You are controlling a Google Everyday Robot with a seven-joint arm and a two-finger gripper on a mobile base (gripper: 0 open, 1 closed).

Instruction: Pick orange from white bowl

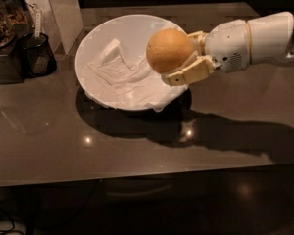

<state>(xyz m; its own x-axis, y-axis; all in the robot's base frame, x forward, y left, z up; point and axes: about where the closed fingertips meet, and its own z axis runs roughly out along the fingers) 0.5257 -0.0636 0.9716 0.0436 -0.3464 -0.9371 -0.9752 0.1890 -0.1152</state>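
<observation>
The orange (169,50) is round with matte peel and is held in my gripper (182,58), which reaches in from the right on a white arm. The beige fingers (191,72) are shut on the orange, one below it and one behind it. The orange hangs above the right rim of the white bowl (95,45), clear of the white cloth (125,80) that lines the bowl. The bowl stands on the dark table, left of centre.
A dark cup (38,55) and a dark box with a jar (2,38) stand at the left edge of the table. A white panel (61,11) leans at the back left. The dark glossy tabletop (137,146) runs to the front edge.
</observation>
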